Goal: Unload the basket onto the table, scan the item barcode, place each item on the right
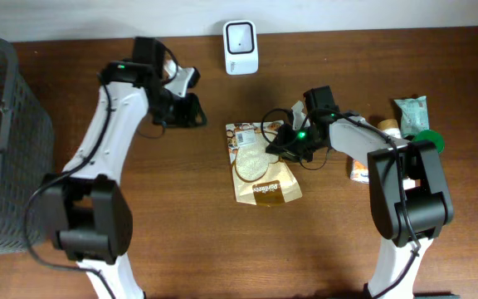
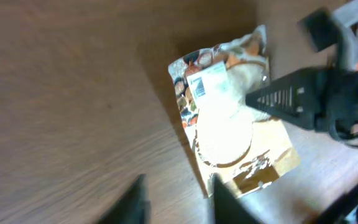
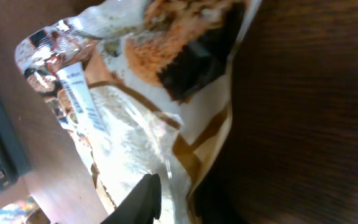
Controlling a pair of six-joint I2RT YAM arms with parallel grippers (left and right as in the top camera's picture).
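**Pouch flat mid-table, a gripper on either side**

Towards the middle of the brown wooden table (image 1: 181, 249): a brown-and-white plastic snack pouch (image 1: 260, 170), lying flat, white barcode label (image 1: 241, 137) facing up at its far left corner. At the pouch's far right edge: the right gripper (image 1: 286, 143), one black finger (image 3: 143, 199) against the crinkled film; impossible to tell whether clamped on it or loose. By the right edge: a small orange box (image 1: 359, 171) and a green packet (image 1: 411, 111). Along the left edge: a grey mesh basket (image 1: 2, 141). Left of the pouch and apart from it: the left gripper (image 1: 192, 110), fingers (image 2: 135, 202) parted a little, bare wood between, nothing held. At the far edge, well apart from the pouch: a small white scanner (image 1: 241, 47).
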